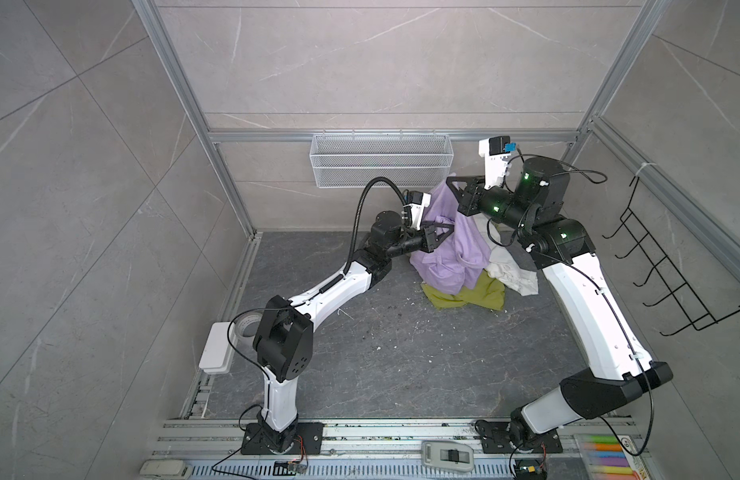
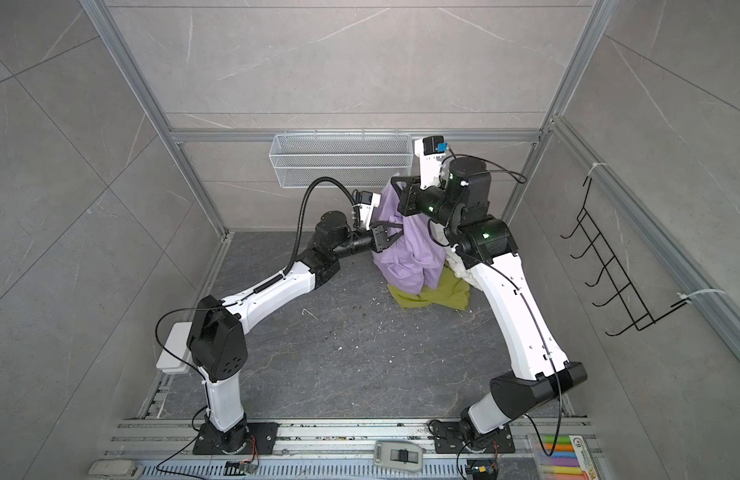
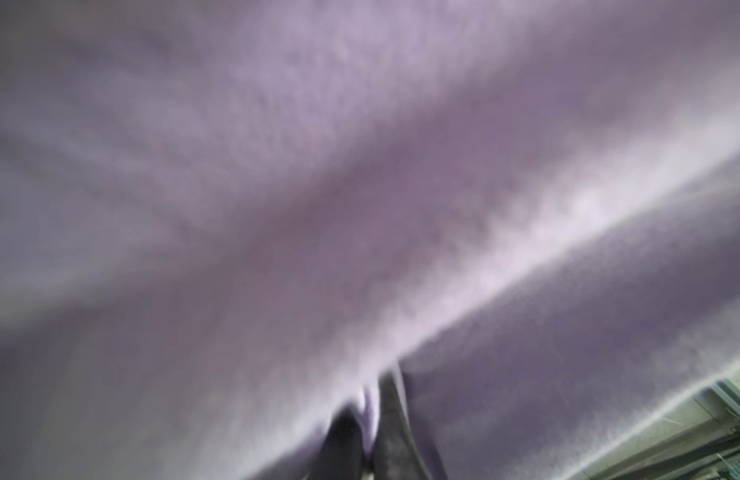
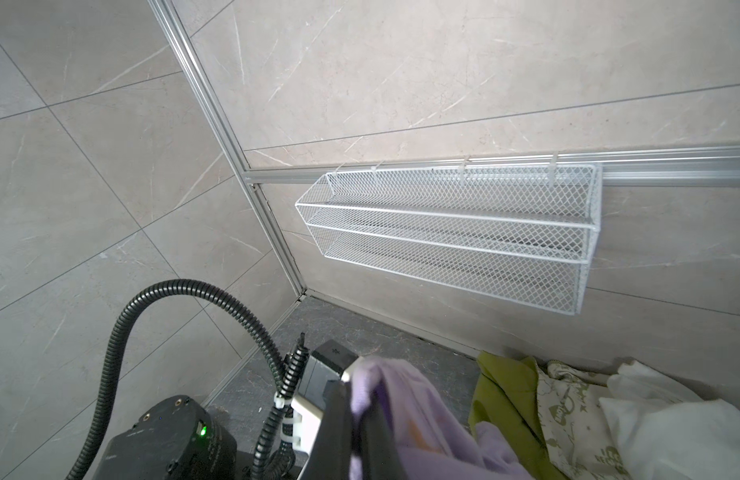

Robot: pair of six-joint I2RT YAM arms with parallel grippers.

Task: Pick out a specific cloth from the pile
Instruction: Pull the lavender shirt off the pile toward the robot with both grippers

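Item: lavender cloth (image 1: 464,253), hoisted at the table's (image 1: 401,374) 1 o'clock, hem draped over the pile (image 1: 489,296). I record the left jaws clamped on its 9 o'clock side. The right jaws are pinched tight on its top edge at 12 o'clock.

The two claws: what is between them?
The lavender cloth: the left gripper and the right gripper both pinch it, and it spans the gap, in both top views.

A robotics lab cell mocked up as a bathroom: marble-look tile panels (image 1: 381,62) in an aluminium frame (image 1: 277,136), white mesh basket (image 1: 381,162) upper centre, black wire hook rack (image 1: 671,266) right, robot arms (image 1: 588,324) bolted to slotted rails (image 1: 381,435) below.
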